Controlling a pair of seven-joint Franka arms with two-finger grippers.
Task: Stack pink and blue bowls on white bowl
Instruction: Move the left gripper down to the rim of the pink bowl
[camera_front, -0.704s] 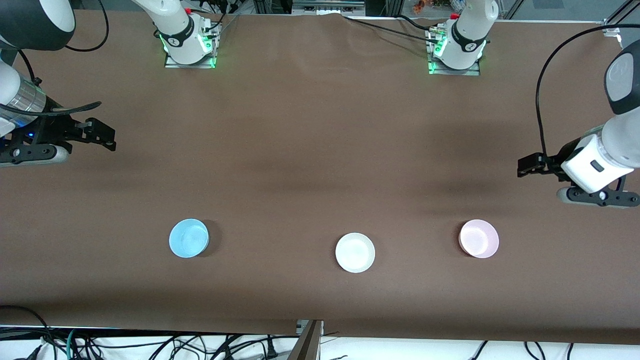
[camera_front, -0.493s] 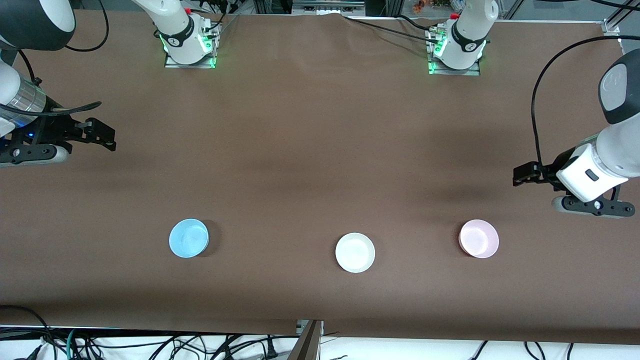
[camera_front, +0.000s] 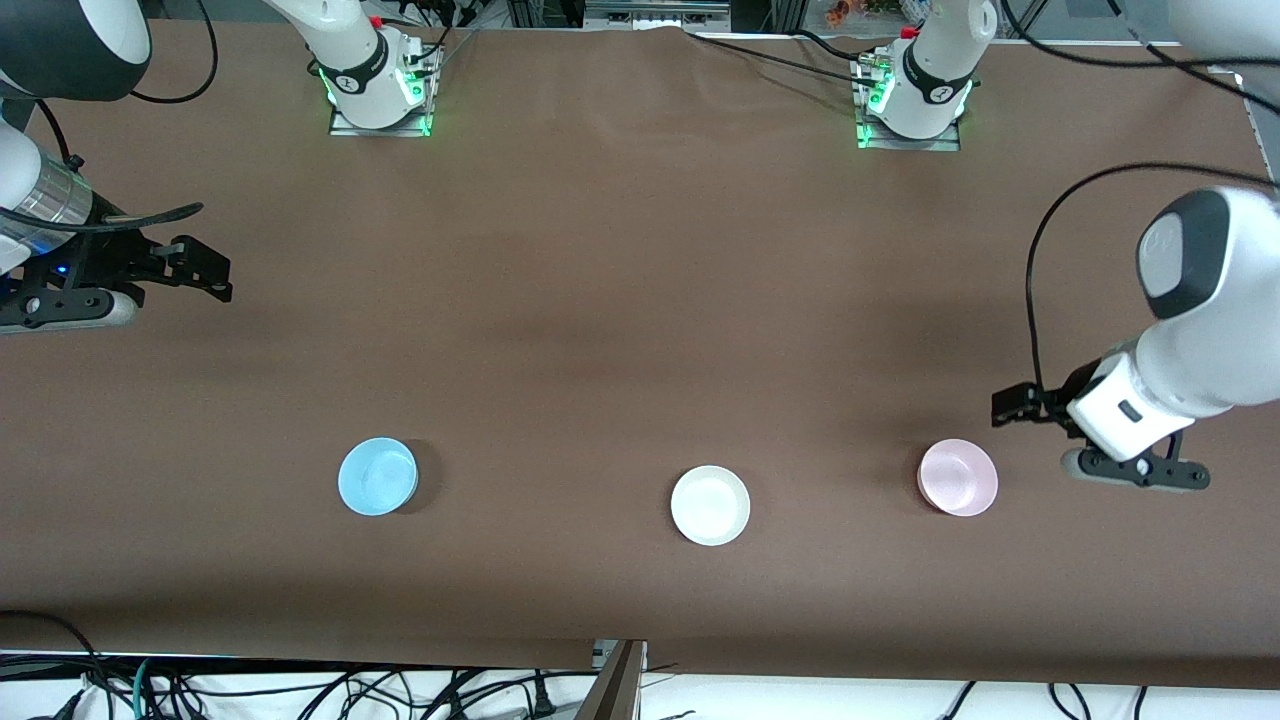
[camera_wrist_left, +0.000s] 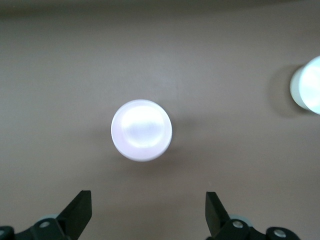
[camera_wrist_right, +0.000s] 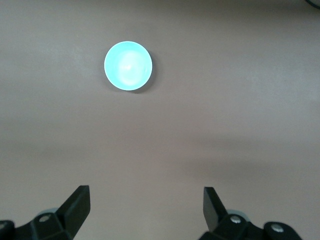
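Three small bowls sit in a row on the brown table. The blue bowl (camera_front: 378, 476) is toward the right arm's end, the white bowl (camera_front: 710, 505) in the middle, the pink bowl (camera_front: 958, 477) toward the left arm's end. My left gripper (camera_front: 1014, 405) hangs open and empty over bare table just beside the pink bowl. The left wrist view shows the pink bowl (camera_wrist_left: 141, 130) ahead of the left gripper (camera_wrist_left: 148, 206), with the white bowl (camera_wrist_left: 309, 85) at the frame's edge. My right gripper (camera_front: 206, 272) waits open and empty at its end of the table. In its wrist view the blue bowl (camera_wrist_right: 128, 65) lies well apart from the right gripper (camera_wrist_right: 146, 202).
The two arm bases (camera_front: 378, 85) (camera_front: 912, 95) stand along the table's edge farthest from the front camera. Cables lie off the table's near edge (camera_front: 620, 655). Wide bare brown tabletop (camera_front: 620, 300) surrounds the bowls.
The left arm has swung toward the front camera and in toward the pink bowl, its gripper still open. The right arm and all three bowls have not moved.
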